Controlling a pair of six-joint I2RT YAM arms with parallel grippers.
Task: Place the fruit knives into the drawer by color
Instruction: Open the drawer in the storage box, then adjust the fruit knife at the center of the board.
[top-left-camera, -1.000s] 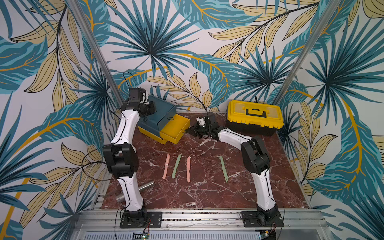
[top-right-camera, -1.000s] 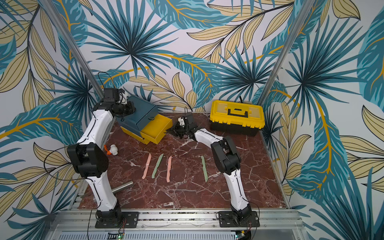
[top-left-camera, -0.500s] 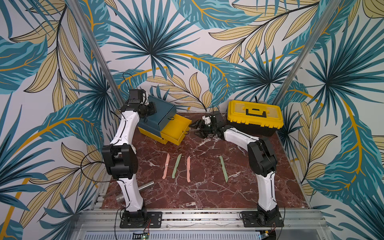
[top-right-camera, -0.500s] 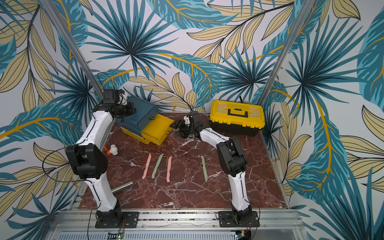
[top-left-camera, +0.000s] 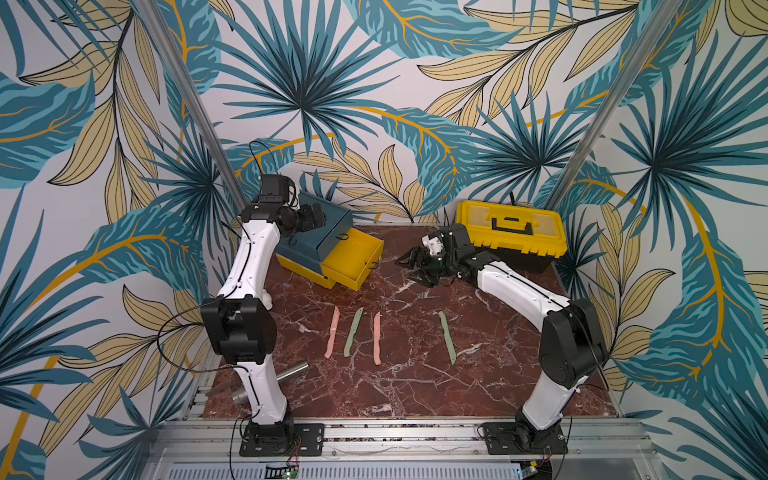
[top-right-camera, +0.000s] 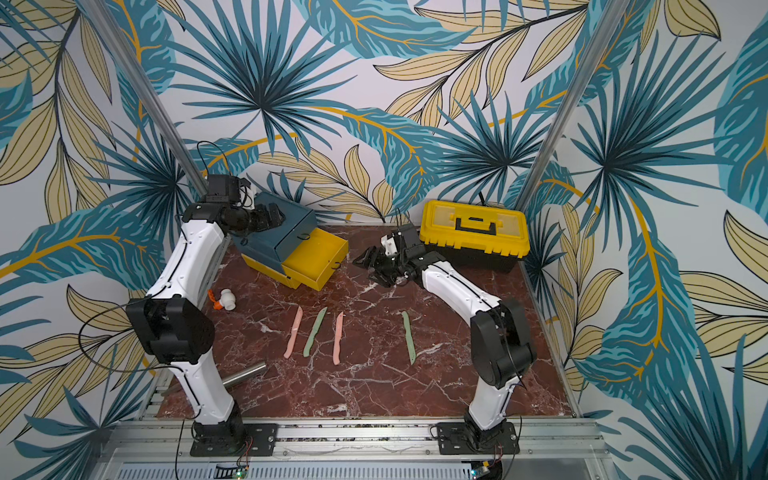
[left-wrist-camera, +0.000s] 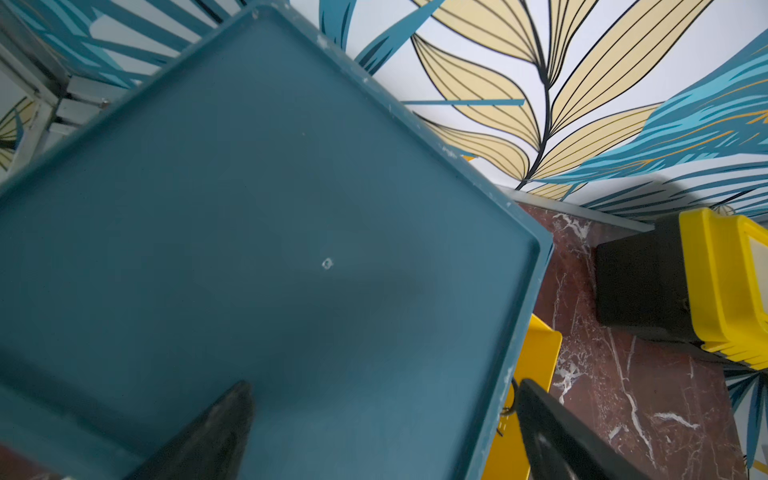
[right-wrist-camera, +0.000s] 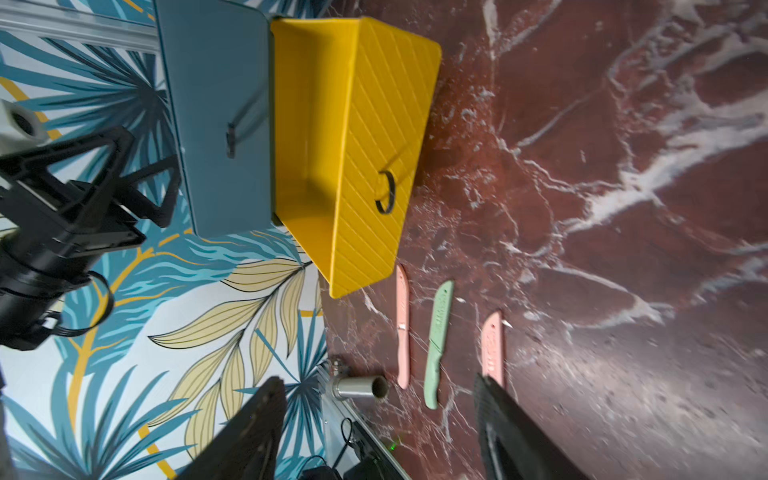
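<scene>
Marbled tabletop (top-left-camera: 415, 390), in a top view: your right gripper (top-left-camera: 405, 268) has released the yellow drawer (top-left-camera: 353, 259), left pulled out; four wavy fruit knives (top-left-camera: 377, 338) wait mid-frame.
Left wrist: left gripper (left-wrist-camera: 384, 386) just spread wide above smooth teal casing (left-wrist-camera: 249, 187).
Right wrist: jaws wide, empty; drawer front ribbed. Loading can start.

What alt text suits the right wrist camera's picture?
A yellow drawer stands pulled open from a dark teal chest on a red marble table. Two pink knives and a green knife lie nearby; the right gripper is open.

Steel cylinder (top-left-camera: 294, 370) partly behind left arm (top-left-camera: 249, 266)
</scene>
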